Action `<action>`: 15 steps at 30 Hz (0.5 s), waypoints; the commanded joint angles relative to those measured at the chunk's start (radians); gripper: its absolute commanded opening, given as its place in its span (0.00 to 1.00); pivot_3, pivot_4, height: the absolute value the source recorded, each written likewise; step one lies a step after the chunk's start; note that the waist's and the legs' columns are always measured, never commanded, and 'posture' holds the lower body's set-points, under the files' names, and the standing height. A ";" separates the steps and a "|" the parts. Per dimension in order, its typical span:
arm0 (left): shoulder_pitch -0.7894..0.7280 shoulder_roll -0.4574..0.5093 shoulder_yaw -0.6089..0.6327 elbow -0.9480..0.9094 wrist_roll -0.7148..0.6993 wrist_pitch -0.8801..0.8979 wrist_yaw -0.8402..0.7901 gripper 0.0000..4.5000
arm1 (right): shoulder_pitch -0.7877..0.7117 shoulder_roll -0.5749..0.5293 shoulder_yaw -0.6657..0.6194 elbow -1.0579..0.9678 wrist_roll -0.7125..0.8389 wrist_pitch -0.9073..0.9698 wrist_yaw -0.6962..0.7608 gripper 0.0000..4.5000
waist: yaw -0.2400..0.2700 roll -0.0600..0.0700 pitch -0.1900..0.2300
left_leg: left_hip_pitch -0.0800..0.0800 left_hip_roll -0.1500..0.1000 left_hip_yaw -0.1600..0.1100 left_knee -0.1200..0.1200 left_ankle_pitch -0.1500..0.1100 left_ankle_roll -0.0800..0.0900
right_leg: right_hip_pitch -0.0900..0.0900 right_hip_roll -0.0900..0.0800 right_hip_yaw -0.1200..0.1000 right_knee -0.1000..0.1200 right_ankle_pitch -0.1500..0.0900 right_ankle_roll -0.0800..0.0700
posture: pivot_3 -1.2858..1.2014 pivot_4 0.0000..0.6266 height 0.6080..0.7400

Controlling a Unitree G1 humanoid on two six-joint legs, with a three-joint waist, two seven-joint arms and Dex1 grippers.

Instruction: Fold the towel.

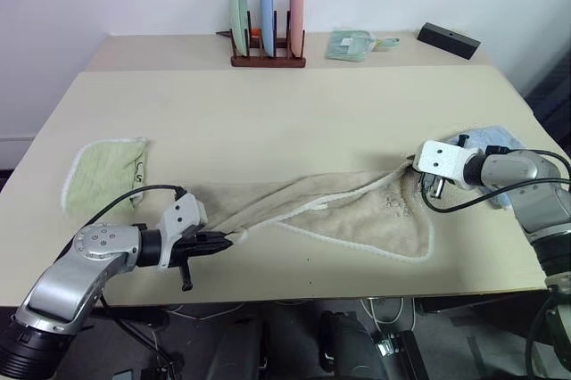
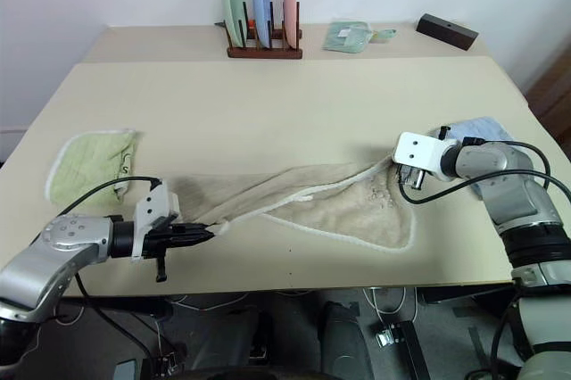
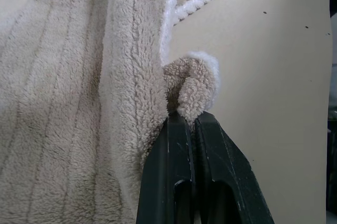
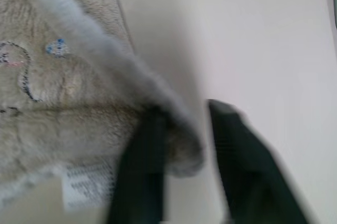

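While the wide cream-coloured table point(image 1: 294, 112) carries everything, the large beige terry towel with white piped edging point(image 1: 357, 210) lies stretched across its near half, from about eight o'clock to three o'clock. At the towel's eight o'clock end the silver left arm reaches in low and angled downward, its left gripper point(image 1: 226, 239) clamped together on a bunched corner of the towel. At three o'clock the right arm bends inward across the table edge, its right gripper point(image 1: 416, 166) at the towel's other corner; the right wrist view is blurred and shows a gap between the black fingers point(image 4: 142, 155) with the towel's edge lying between them. That view also shows small embroidered marks and a white sewn-in label with print too small to read. A dark wooden rack point(image 1: 268, 57) at twelve o'clock holds three upright plates: green, blue and pink. A light green towel point(image 1: 107, 170) lies at nine o'clock, a light blue cloth point(image 1: 486, 139) just beside the right gripper.
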 commanded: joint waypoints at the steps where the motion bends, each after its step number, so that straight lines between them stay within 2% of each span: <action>1: 0.007 0.008 0.030 -0.024 0.003 -0.021 0.007 0.00 | -0.008 -0.015 -0.024 -0.016 0.013 -0.019 0.010 0.01 | 0.000 0.000 0.000 | 0.000 0.000 0.000 0.000 0.000 0.000 | 0.000 0.000 0.000 0.000 0.000 0.000 | 0.52 0.24 0.98; 3: 0.005 0.005 0.036 -0.014 0.005 -0.029 0.012 0.00 | -0.007 -0.021 -0.029 -0.022 0.017 -0.017 0.017 0.01 | 0.000 0.000 0.000 | 0.000 0.000 0.000 0.000 0.000 0.000 | 0.000 0.000 0.000 0.000 0.000 0.000 | 0.52 0.24 0.98; 7: -0.157 -0.106 0.107 0.149 0.073 -0.151 0.193 0.00 | -0.077 -0.030 -0.064 -0.001 0.001 -0.025 -0.046 0.01 | 0.004 0.001 0.001 | 0.000 0.000 -0.001 0.000 0.000 0.000 | 0.000 0.000 0.000 0.000 0.000 0.000 | 0.52 0.24 0.98; 10: -0.414 -0.204 0.137 0.373 0.191 -0.252 0.440 0.00 | -0.217 -0.006 -0.062 0.094 -0.060 -0.045 -0.187 0.01 | 0.003 -0.001 0.002 | 0.000 -0.002 -0.002 0.001 0.001 0.000 | 0.001 0.000 -0.001 0.001 0.002 0.002 | 0.52 0.24 0.98; 13: -0.689 -0.275 0.203 0.586 0.221 -0.358 0.617 0.00 | -0.397 0.007 -0.039 0.235 -0.139 -0.100 -0.353 0.01 | 0.000 -0.001 0.001 | 0.000 -0.002 -0.001 0.001 0.006 -0.006 | 0.000 0.000 0.000 0.002 0.004 0.004 | 0.52 0.24 0.98; 15: -0.811 -0.300 0.247 0.674 0.200 -0.396 0.671 0.00 | -0.490 0.014 -0.030 0.300 -0.166 -0.133 -0.421 0.01 | -0.001 -0.001 0.002 | -0.001 -0.002 -0.001 -0.001 0.006 -0.007 | -0.001 0.000 0.000 0.001 0.004 0.005 | 0.52 0.24 0.98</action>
